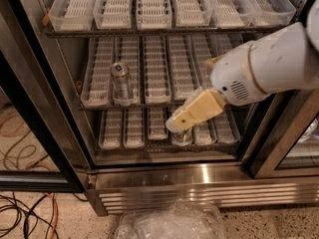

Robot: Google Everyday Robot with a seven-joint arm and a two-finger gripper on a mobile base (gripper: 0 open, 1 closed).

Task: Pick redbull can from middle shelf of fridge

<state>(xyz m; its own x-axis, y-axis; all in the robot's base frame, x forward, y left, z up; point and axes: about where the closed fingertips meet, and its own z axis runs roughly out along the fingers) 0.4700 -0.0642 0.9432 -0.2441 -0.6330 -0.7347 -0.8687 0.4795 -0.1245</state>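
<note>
The redbull can (121,80), tall, slim and silver-blue, stands upright in the second lane from the left on the middle shelf (157,68) of the fridge (199,176). My gripper (177,123), cream-coloured on a white arm, hangs in front of the shelf's front edge. It is to the right of the can and a little lower, apart from it by about two lanes. A shorter silver can (182,136) on the lower shelf is partly hidden behind the gripper.
The top shelf (154,4) with its clear trays juts out above the middle one. A black door frame (40,113) stands at the left and another (279,143) at the right. Crumpled clear plastic (169,222) and cables (22,210) lie on the floor.
</note>
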